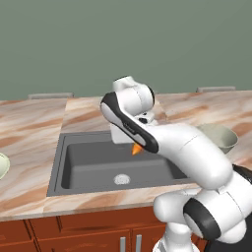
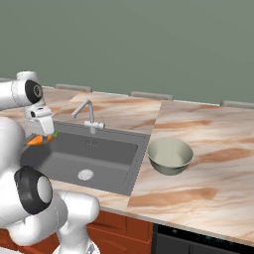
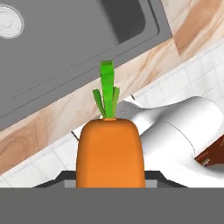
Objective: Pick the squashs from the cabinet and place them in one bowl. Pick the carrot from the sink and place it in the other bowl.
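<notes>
From the left base view, the gripper (image 1: 134,143) is pinching the carrot (image 1: 136,149) above the sink (image 1: 74,167), so the carry step is under way. From the right base view, the next move calls for swinging over the bench (image 2: 208,173) to the greyish bowl (image 2: 170,156). In the hand view, the carrot (image 3: 110,151) is showing a stubby orange body with green leaves.
</notes>
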Robot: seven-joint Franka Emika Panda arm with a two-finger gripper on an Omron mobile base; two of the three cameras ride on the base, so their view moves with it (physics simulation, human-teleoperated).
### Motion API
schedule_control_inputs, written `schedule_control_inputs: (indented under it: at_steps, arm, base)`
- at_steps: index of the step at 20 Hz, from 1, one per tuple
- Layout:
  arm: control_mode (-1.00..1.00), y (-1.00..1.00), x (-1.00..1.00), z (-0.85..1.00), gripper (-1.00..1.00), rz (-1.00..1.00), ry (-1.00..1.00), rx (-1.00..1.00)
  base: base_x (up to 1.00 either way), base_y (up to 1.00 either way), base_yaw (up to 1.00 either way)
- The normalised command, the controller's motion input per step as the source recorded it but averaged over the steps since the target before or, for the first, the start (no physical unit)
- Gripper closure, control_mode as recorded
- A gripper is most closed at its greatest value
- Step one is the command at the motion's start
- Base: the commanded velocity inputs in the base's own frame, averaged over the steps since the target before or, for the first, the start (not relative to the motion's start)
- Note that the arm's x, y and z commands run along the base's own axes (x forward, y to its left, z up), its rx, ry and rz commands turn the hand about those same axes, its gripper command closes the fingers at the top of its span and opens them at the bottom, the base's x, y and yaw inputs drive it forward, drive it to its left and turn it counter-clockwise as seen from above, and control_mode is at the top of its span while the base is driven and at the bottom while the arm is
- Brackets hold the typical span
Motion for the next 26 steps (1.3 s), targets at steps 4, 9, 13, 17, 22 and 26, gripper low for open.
schedule_control_inputs:
  at_steps: [4, 9, 13, 17, 22, 26]
  arm:
    - [-1.00, -0.47, -0.24, 0.13, 1.00, 0.00, -0.26, 0.00]
    - [-1.00, -0.49, -0.15, 0.11, 1.00, 0.00, -0.24, 0.00]
    - [-1.00, -0.48, -0.05, 0.14, 1.00, 0.00, -0.19, 0.00]
    - [-1.00, -0.46, 0.00, 0.13, 1.00, 0.00, -0.16, 0.00]
    - [-1.00, -0.46, 0.07, 0.12, 1.00, 0.00, -0.07, 0.01]
    - [-1.00, -0.47, 0.16, 0.07, 1.00, 0.00, 0.00, 0.03]
  base:
    - [0.00, 0.00, 0.00]
    - [0.00, 0.00, 0.00]
    - [0.00, 0.00, 0.00]
    - [0.00, 0.00, 0.00]
    - [0.00, 0.00, 0.00]
    - [0.00, 0.00, 0.00]
